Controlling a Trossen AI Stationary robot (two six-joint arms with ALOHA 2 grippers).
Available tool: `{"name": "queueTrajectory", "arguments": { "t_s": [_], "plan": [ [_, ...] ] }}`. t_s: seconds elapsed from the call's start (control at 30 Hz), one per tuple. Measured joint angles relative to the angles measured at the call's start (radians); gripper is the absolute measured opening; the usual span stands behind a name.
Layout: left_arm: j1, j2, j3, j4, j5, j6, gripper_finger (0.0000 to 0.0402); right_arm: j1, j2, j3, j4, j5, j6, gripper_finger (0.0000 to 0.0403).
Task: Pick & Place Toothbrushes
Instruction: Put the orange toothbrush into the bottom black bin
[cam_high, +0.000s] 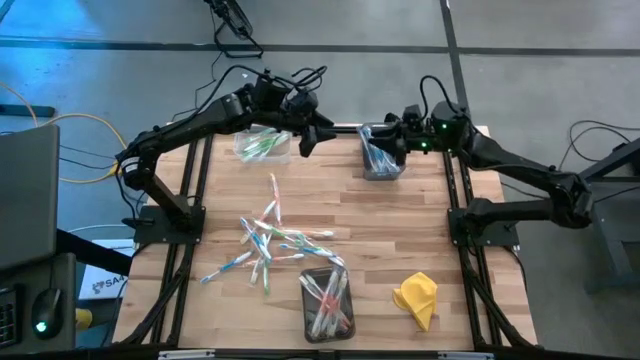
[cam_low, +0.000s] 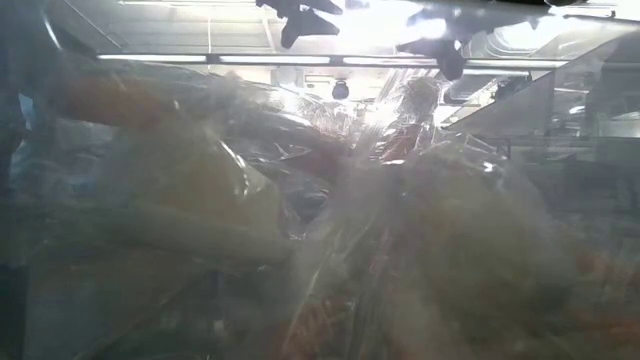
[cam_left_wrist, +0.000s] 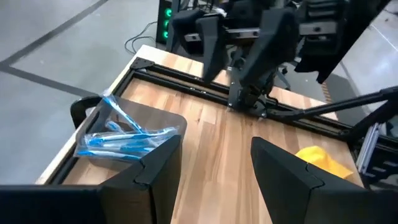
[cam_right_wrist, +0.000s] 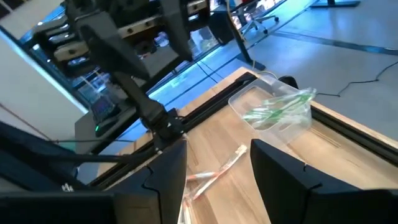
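- Sitting on a wooden table (cam_high: 400, 230) over grey floor, with a loose pile of toothbrushes (cam_high: 268, 240) as the landmark.
- Beyond the pile: a bin of green brushes (cam_high: 262, 146) and a bin of blue ones (cam_high: 380, 158); nearer, a third bin (cam_high: 327, 303) and a yellow cloth (cam_high: 417, 298).
- Left gripper (cam_high: 305, 140) and right gripper (cam_high: 385, 135) hover by the far bins, jaws spread, holding nothing.
- Low view's blocked by crinkly plastic.

Smooth wood table (cam_high: 400, 220), clear and dark plastic bins (cam_high: 262, 147), yellow cloth (cam_high: 417, 297)

Low view smeared by glare: table contents unreadable. Pile of toothbrushes (cam_high: 268, 245) too small to count.
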Motion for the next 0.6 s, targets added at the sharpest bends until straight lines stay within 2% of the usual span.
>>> {"name": "queueTrajectory", "arguments": {
  "t_s": [0.1, 0.27, 0.43, 0.6],
  "plan": [
    [0.000, 0.008, 0.000, -0.016, -0.024, -0.068, 0.0189, 0.017, 0.000, 0.000, 0.000, 0.001, -0.023, 0.0171],
    [-0.013, 0.002, 0.000, -0.198, -0.050, -0.151, 0.0189, 0.038, 0.000, 0.000, 0.000, 0.002, -0.050, 0.0171],
    [-0.055, -0.021, 0.000, -0.497, -0.193, -0.251, 0.0189, 0.040, 0.000, 0.000, 0.000, 0.004, -0.073, 0.0171],
    [-0.095, -0.028, 0.000, -0.779, -0.351, -0.482, 0.0189, 0.041, 0.000, 0.000, -0.001, 0.040, -0.121, 0.0171]
  ]
}}
